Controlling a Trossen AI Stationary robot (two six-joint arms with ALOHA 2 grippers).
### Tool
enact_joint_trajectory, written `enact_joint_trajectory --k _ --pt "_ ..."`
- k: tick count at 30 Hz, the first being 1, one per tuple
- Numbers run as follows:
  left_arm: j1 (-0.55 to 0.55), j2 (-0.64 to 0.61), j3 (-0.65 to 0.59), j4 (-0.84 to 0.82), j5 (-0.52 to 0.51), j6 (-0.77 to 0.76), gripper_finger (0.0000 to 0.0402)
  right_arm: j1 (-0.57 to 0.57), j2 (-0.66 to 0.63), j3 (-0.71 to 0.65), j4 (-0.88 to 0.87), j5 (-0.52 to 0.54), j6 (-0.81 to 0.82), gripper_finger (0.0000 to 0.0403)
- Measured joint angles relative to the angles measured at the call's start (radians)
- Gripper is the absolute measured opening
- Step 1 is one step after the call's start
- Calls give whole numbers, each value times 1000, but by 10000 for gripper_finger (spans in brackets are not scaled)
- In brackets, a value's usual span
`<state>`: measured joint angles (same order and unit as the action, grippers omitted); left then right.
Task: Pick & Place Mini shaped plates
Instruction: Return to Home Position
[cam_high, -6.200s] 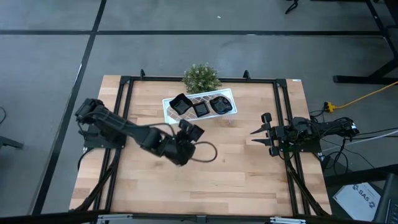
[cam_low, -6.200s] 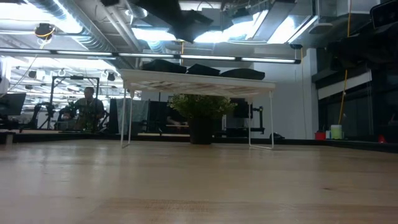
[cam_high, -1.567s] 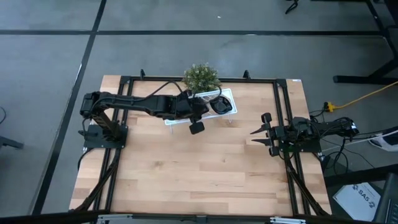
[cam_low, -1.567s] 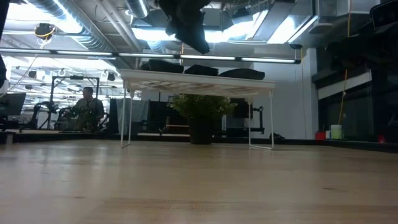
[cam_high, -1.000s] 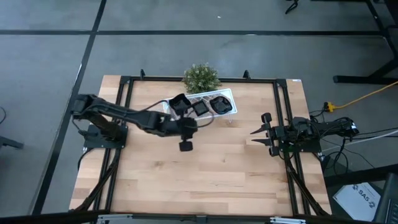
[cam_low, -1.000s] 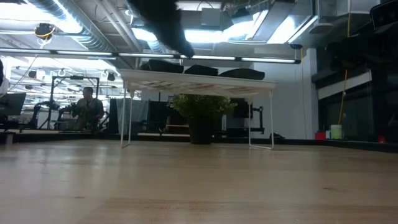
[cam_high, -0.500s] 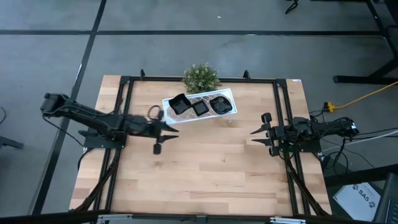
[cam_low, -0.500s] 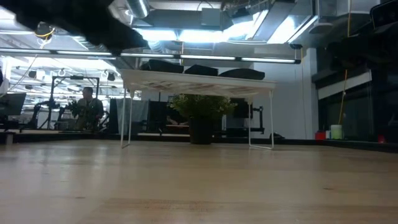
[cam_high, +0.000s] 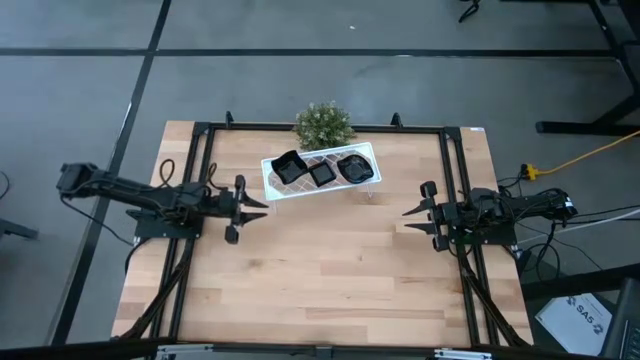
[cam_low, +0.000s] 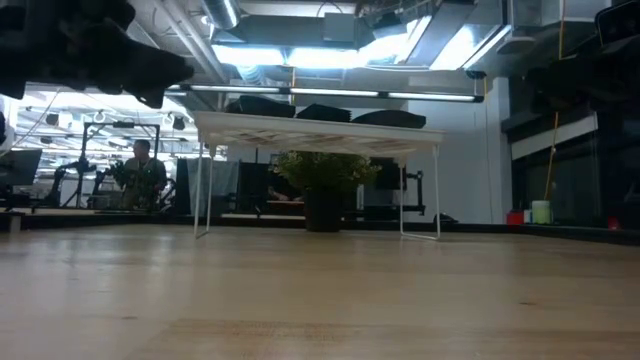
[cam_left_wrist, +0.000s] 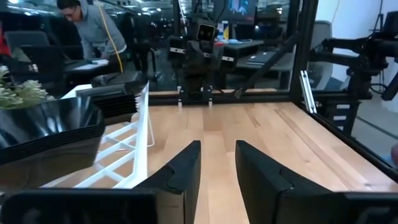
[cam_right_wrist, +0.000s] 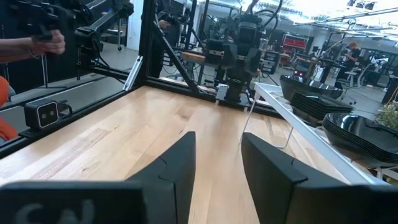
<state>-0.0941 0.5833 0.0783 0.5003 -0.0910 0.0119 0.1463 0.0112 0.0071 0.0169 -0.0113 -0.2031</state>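
The mini shaped plates, glossy and black, sit in three stacks (cam_high: 290, 167) (cam_high: 323, 173) (cam_high: 355, 167) on top of the white lattice rack (cam_high: 368, 155), which stands on thin legs at the table's far middle. The low view shows the stacks (cam_low: 325, 112) on the rack's top (cam_low: 320, 135). My left gripper (cam_high: 262, 203) hangs level at the table's left, to the near left of the rack, open and empty (cam_left_wrist: 217, 155). My right gripper (cam_high: 406, 219) waits level at the right side, open and empty (cam_right_wrist: 217, 149).
A small green plant (cam_high: 323, 124) stands behind the rack at the far edge. Black frame rails (cam_high: 200, 160) run along the table's sides. Bare wood (cam_high: 330, 270) fills the middle and near half. People show in the room beyond (cam_low: 143, 170).
My left gripper has drawn back from beside the rack toward the table's left edge and come lower, tipping from slanting downward to level. It carries nothing. The plates stay stacked on the rack.
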Motion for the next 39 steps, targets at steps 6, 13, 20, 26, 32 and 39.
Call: enact_joint_trajectory --k 6,13,20,26,32,39 --pt "49 -66 -36 -9 23 -7 92 0 0 0 0 0 0 129" --pt "157 -124 -70 -41 133 -37 94 0 0 0 0 0 0 129" --pt "198 -178 -70 -62 133 21 92 0 0 0 0 0 0 129" --pt "208 -282 -57 -224 124 11 93 0 0 0 0 0 0 129" --pt "208 -430 -45 -371 54 26 94 0 0 0 0 0 0 129" --pt "208 -550 -44 -536 -12 50 93 0 0 0 0 0 0 129"
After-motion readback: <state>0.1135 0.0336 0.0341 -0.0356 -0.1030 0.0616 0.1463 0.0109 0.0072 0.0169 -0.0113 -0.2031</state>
